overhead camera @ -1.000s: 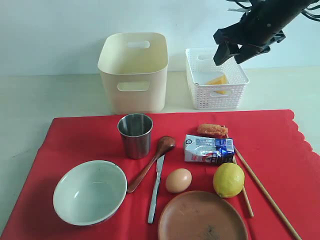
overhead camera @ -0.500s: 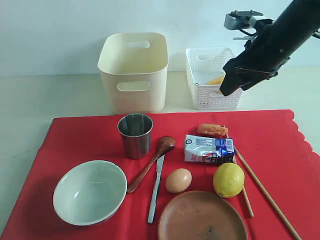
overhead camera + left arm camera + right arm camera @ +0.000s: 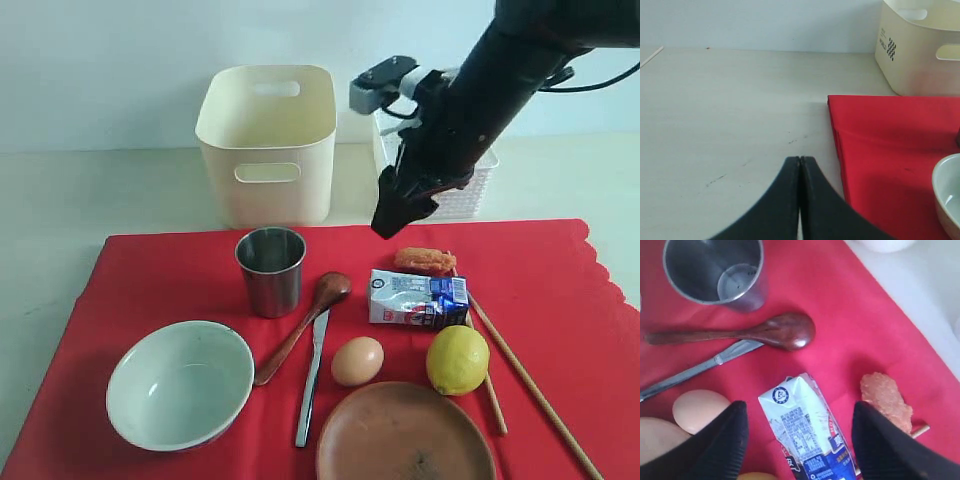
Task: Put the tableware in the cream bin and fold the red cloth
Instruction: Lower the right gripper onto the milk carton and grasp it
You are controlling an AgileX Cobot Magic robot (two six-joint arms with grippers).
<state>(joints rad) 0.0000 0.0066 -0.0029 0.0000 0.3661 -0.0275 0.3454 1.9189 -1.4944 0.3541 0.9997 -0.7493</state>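
The right gripper hangs over the far middle of the red cloth, fingers spread wide and empty. In its wrist view they straddle the milk carton, with the sausage just beside it. The left gripper is pressed shut over bare table off the cloth's left edge. None of the tableware is binned yet: the steel cup, bowl, wooden spoon, table knife, brown plate and chopsticks all lie on the cloth. The cream bin stands beyond its far edge. This looks like an approach to the carton, probably to clear food first. Next it must descend squarely and close across the carton's narrow sides without nudging the sausage.
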